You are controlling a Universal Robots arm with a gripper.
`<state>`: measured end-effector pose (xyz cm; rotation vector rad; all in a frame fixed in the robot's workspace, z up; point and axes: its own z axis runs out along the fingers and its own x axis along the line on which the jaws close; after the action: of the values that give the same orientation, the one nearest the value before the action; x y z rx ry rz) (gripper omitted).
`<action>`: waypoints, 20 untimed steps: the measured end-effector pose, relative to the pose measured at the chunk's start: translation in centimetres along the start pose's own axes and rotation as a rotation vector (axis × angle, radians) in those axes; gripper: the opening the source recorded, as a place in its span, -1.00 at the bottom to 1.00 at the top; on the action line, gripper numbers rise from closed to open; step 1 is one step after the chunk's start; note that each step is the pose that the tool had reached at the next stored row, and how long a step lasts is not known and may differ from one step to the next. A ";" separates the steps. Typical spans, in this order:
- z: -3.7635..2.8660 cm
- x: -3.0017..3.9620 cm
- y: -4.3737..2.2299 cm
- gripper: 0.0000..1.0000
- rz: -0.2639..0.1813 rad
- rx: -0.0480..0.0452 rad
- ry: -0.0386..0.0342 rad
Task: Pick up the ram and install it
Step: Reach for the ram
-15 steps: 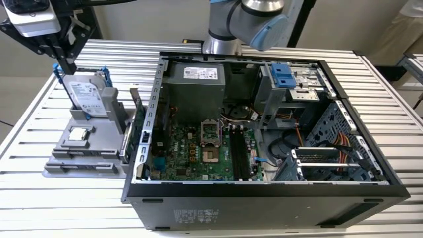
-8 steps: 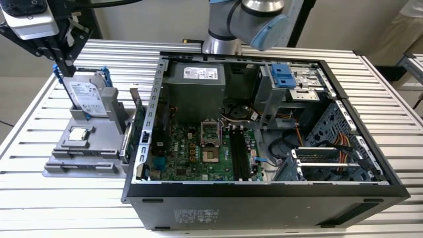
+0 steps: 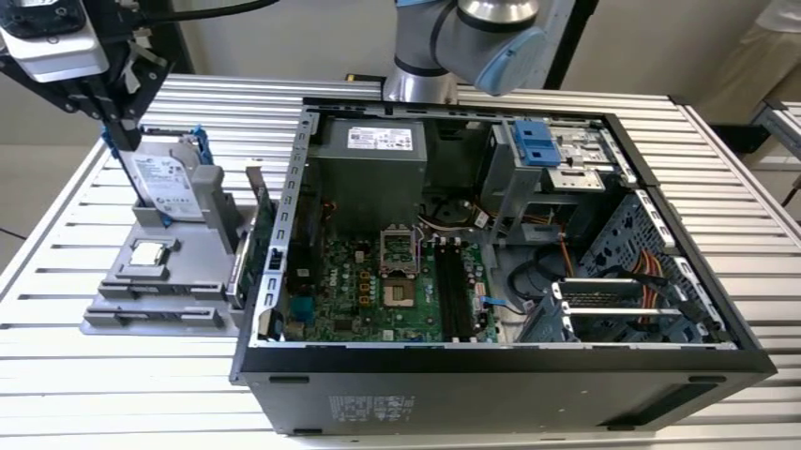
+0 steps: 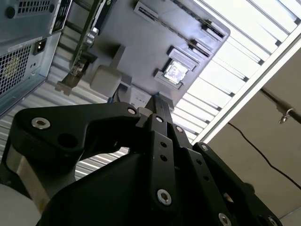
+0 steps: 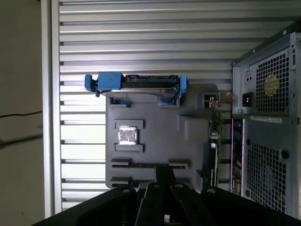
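Observation:
My gripper [image 3: 122, 127] hangs high over the far end of a grey parts tray [image 3: 188, 314] at the exterior view's left. In both wrist views its black fingers [image 4: 157, 102] [image 5: 163, 173] look pressed together with nothing between them. The tray's two long slots [image 5: 149, 165] lie just past the fingertips and each hold a thin dark ram stick. The open computer case [image 3: 501, 370] lies on its side, with the green motherboard [image 3: 363, 291] and its long black memory slots [image 3: 448, 281] exposed.
On the tray, a silver hard drive in a blue bracket [image 3: 169, 183] [image 5: 141, 84] stands upright. A small square silver CPU chip [image 3: 150, 253] [image 5: 127, 135] lies flat, and an expansion card [image 3: 255, 202] stands by the case wall. The slatted metal table [image 3: 126, 394] surrounds everything.

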<state>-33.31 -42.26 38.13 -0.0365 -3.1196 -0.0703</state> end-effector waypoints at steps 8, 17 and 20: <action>0.06 -0.02 -0.66 -1.00 0.000 0.0000 0.0001; 0.14 -0.03 -1.38 -1.00 0.000 0.0000 0.0001; 0.16 -0.04 -1.65 -1.00 0.000 0.0000 0.0001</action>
<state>-33.32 -43.90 37.89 -0.0365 -3.1195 -0.0703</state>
